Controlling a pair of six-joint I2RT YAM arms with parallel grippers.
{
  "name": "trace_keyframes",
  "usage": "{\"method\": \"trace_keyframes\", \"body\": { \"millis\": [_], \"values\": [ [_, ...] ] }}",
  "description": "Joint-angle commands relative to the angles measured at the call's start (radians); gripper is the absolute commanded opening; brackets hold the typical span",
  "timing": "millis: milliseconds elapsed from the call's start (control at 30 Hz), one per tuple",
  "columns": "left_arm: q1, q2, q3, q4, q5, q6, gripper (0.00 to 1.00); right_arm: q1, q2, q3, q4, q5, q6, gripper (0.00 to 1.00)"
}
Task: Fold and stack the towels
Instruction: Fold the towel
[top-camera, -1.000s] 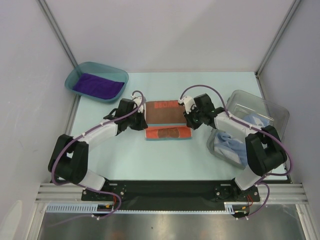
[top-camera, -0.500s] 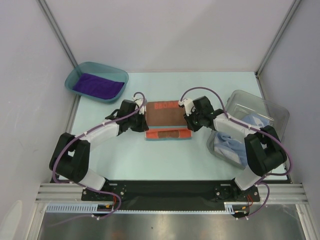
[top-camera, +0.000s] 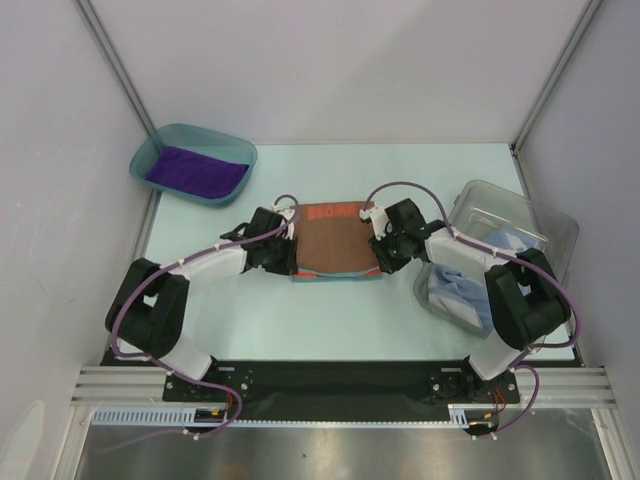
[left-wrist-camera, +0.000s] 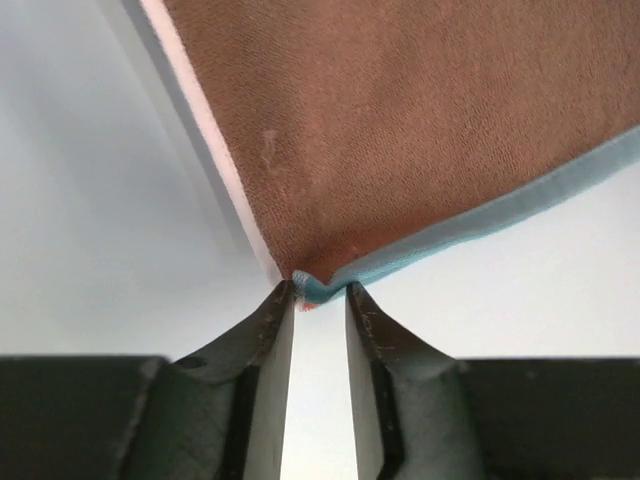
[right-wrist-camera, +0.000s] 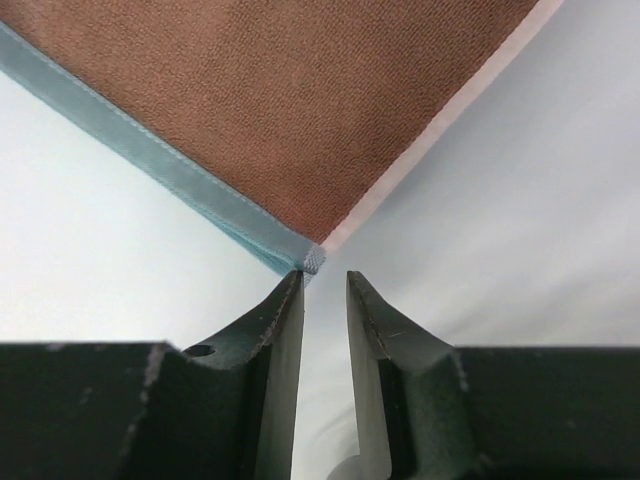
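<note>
We see the brown-red towel (top-camera: 335, 245) lying flat at mid-table. Our left gripper (left-wrist-camera: 320, 290) and right gripper (right-wrist-camera: 325, 275) rest at its two near corners, jaws slightly spread, neither one pinching the cloth.

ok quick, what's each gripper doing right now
Left gripper: open, jaws slightly apart, corner of the brown-red cloth towel at its tips.
Right gripper: open, another towel corner just beyond its tips.

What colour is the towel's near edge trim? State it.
Light blue trim on the brown towel; clearest in left wrist view.
</note>
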Motion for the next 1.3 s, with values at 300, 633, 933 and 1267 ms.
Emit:
{"method": "trace_keyframes", "body": {
  "millis": [300, 633, 933, 1267],
  "values": [
    [-0.023, -0.134, 0.006, -0.050, 0.001, -0.096, 0.42, -0.022, -0.076, 0.120, -0.128, -0.006, 0.058, 0.31],
    [-0.023, -0.068, 0.044, 0.047, 0.020, -0.174, 0.43, 0.021, 0.079, 0.143, 0.000, 0.043, 0.227, 0.29],
    [-0.006, 0.026, 0.020, -0.008, -0.119, -0.214, 0.43, 0.081, 0.110, 0.033, 0.031, 0.201, 0.372, 0.24],
    [0.103, -0.014, 0.160, 0.024, -0.008, -0.171, 0.45, 0.104, -0.014, 0.103, -0.072, 0.206, 0.417, 0.28]
  ]
}}
